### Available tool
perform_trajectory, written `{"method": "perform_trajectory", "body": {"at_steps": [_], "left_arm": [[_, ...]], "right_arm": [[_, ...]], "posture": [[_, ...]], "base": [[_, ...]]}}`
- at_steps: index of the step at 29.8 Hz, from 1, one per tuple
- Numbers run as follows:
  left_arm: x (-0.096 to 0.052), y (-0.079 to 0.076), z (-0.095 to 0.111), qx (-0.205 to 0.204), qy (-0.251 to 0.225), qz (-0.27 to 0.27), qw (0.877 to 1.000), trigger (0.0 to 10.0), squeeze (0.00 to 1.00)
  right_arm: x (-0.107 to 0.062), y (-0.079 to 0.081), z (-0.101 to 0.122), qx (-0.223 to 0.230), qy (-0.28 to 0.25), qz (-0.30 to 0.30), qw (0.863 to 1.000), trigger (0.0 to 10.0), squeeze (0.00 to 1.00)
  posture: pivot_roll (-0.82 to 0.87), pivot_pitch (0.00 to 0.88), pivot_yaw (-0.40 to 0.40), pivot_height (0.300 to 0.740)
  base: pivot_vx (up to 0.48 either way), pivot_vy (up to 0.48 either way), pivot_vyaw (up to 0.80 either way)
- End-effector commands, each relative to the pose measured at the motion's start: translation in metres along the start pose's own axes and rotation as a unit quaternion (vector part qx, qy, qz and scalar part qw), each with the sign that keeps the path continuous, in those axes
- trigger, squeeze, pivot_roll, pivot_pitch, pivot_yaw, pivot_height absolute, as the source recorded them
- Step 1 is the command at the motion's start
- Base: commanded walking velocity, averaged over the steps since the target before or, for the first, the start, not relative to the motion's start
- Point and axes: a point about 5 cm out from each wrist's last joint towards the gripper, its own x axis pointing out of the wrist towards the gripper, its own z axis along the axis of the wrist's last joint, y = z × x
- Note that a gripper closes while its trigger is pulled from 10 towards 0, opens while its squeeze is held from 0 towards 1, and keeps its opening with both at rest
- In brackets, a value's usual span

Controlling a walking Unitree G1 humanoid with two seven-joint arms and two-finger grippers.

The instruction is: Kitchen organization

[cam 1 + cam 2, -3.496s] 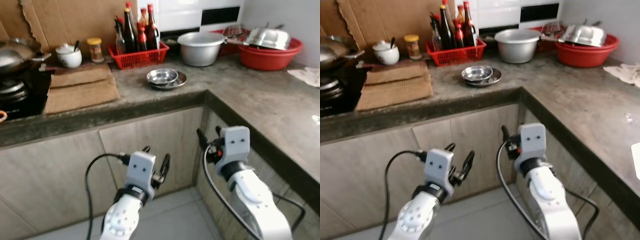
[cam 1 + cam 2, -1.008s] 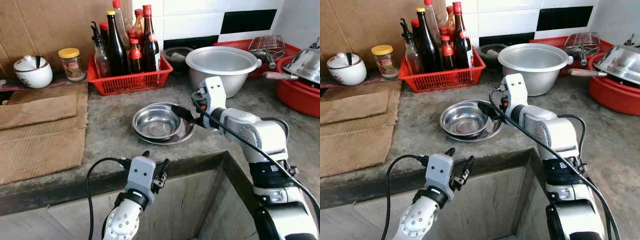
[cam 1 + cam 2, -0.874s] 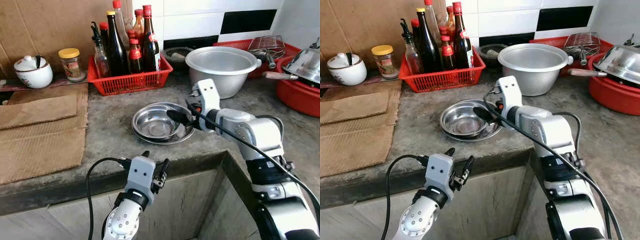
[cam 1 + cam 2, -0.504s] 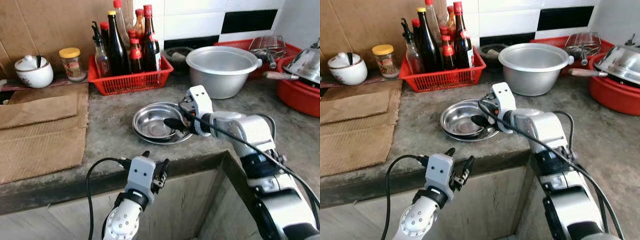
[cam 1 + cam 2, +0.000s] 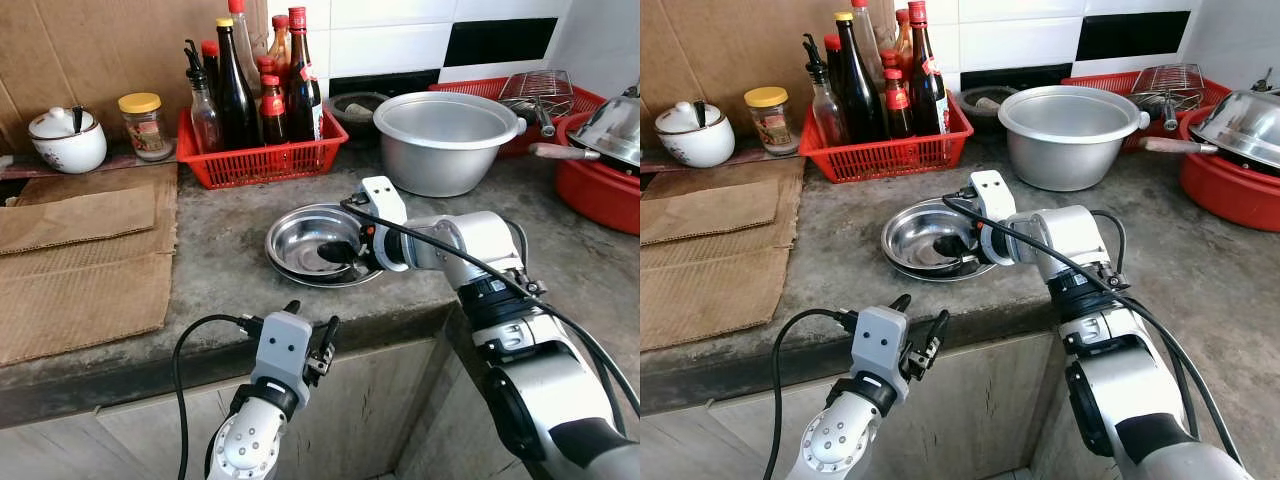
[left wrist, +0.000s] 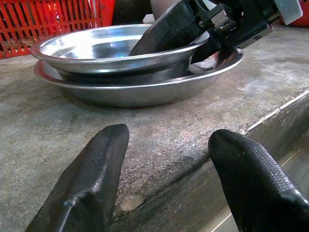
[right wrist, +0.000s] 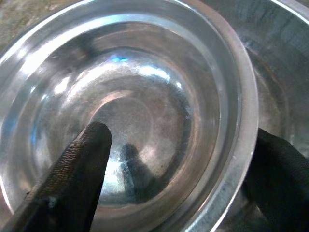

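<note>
The tidying looks barely begun: a small steel bowl (image 5: pixel 318 238) sits nested in a wider steel plate (image 5: pixel 290 272) near the desk (image 5: pixel 220 250) edge, not yet lifted. The right hand (image 5: pixel 345 250) straddles the bowl's rim, fingers apart, one inside the bowl and one outside, not yet closed. The left hand (image 5: pixel 312 335) hangs at the desk edge, fingers spread wide, holding nothing.

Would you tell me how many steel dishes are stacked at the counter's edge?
2: a smaller steel bowl nested in a wider steel dish on the counter, straddled by the right gripper.
</note>
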Motion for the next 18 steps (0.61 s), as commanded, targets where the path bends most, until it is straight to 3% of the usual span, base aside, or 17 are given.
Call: {"method": "perform_trajectory", "body": {"at_steps": [1, 9, 18], "left_arm": [[-0.001, 0.000, -0.004, 0.003, 0.013, 0.006, 1.000, 10.0, 0.00], [-0.001, 0.001, -0.004, 0.002, 0.013, 0.008, 1.000, 10.0, 0.00], [0.000, 0.002, -0.004, 0.004, 0.013, 0.009, 1.000, 10.0, 0.00]], "right_arm": [[0.002, -0.003, 0.000, 0.009, 0.009, -0.013, 1.000, 0.0, 0.00], [0.003, -0.021, 0.004, 0.088, -0.019, -0.063, 0.994, 0.0, 0.00], [0.005, -0.022, 0.007, 0.141, -0.040, -0.067, 0.987, 0.0, 0.00]], "posture": [[0.13, 0.030, -0.058, 0.740], [0.12, 0.032, -0.054, 0.740], [0.13, 0.031, -0.050, 0.740]], "base": [[0.000, 0.000, 0.00], [0.000, 0.000, 0.00], [0.000, 0.000, 0.00]]}}
